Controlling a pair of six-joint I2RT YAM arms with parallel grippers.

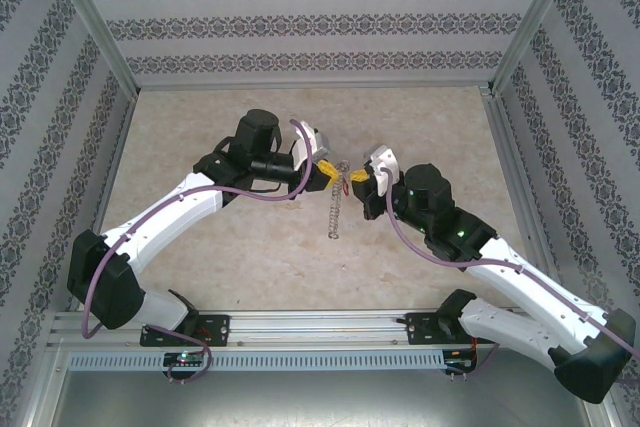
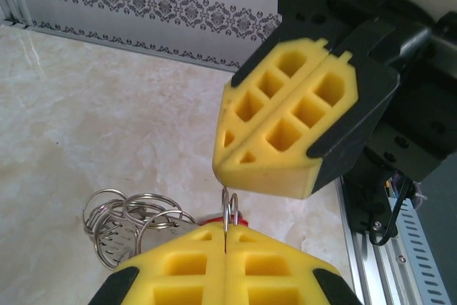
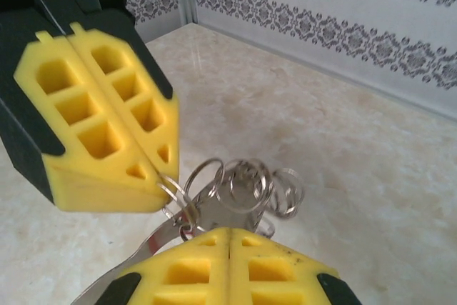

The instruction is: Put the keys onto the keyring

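Jaws on both arms are pressed together, yellow pads (image 2: 186,276) flush with no gap showing. The left gripper (image 1: 328,169) and right gripper (image 1: 357,179) meet nose to nose over the middle of the worktop (image 1: 220,247), tips nearly touching.

On the left wrist cam, the left jaws are clamped on a thin wire ring of the keyring (image 2: 128,221). That ring sticks up out of the seam and reaches the underside of the right gripper's tip. The rest of the keyring is a tangle of small silver rings bunched just beside it.

On the right wrist cam, the right jaws have rings sitting right at their tip, but honestly I can't tell if they're pinching any of them.

As for the key (image 2: 235,220), only its red head peeks out just past the left pads, tucked against the pinched ring. The blade is hidden, so I can't say whether it's threaded on.

From above, the keyring runs as a thin string of rings from between the two grippers toward the near side. No idea whether its end lies on the worktop or dangles
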